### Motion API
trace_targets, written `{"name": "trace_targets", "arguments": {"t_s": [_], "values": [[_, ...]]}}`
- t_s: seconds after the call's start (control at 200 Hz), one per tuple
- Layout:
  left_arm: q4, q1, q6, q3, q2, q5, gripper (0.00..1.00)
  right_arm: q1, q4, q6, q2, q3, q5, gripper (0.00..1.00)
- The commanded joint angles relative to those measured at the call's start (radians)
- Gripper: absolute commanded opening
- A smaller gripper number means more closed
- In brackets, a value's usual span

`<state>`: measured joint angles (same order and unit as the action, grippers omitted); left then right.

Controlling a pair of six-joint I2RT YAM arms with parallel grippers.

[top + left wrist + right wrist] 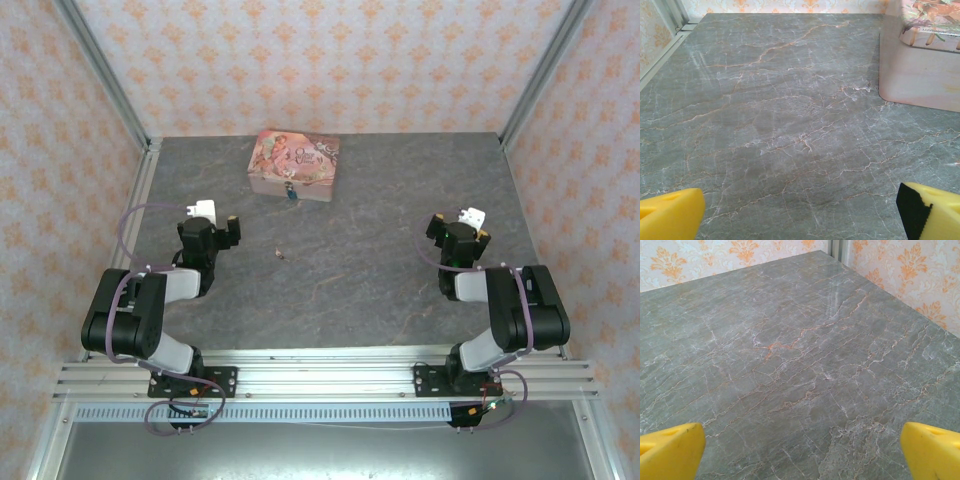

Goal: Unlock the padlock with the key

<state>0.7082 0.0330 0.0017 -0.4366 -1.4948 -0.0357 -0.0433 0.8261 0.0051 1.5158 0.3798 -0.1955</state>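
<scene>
A tiny teal padlock hangs at the front face of the pink illustrated box, at the back of the table. The key, a pale metal sliver, lies alone on the grey marble surface in front of the box. My left gripper hovers left of the key, open, its yellow fingertips wide apart with nothing between them. My right gripper is far to the right, also open and empty, with yellow fingertips spread over bare marble.
The box's side fills the upper right of the left wrist view. Patterned walls and metal frame posts enclose the table on three sides. Bare marble stretches between the two arms.
</scene>
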Motion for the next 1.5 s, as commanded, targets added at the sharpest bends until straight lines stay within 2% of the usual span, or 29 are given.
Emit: {"name": "trace_targets", "arguments": {"t_s": [0.0, 1.046, 1.111, 1.186, 1.371, 1.496], "values": [[0.032, 0.008, 0.017, 0.007, -0.005, -0.028, 1.00, -0.006, -0.006, -0.007, 0.003, 0.016, -0.019, 1.00], [0.009, 0.009, 0.017, -0.002, 0.002, -0.035, 1.00, -0.006, -0.017, -0.002, -0.016, 0.013, -0.030, 1.00], [-0.062, 0.010, 0.017, -0.032, 0.027, -0.036, 1.00, -0.006, -0.054, 0.002, -0.041, 0.022, -0.031, 1.00], [-0.229, 0.010, -0.004, -0.105, 0.067, -0.071, 1.00, -0.006, -0.091, -0.005, -0.065, 0.034, -0.024, 1.00], [-0.692, 0.010, -0.105, -0.323, 0.133, -0.153, 1.00, -0.006, -0.489, -0.019, -0.172, 0.199, -0.001, 1.00], [-1.012, 0.008, -0.202, -0.491, 0.139, -0.165, 1.00, -0.005, -0.602, -0.009, -0.240, 0.252, 0.035, 1.00]]}}
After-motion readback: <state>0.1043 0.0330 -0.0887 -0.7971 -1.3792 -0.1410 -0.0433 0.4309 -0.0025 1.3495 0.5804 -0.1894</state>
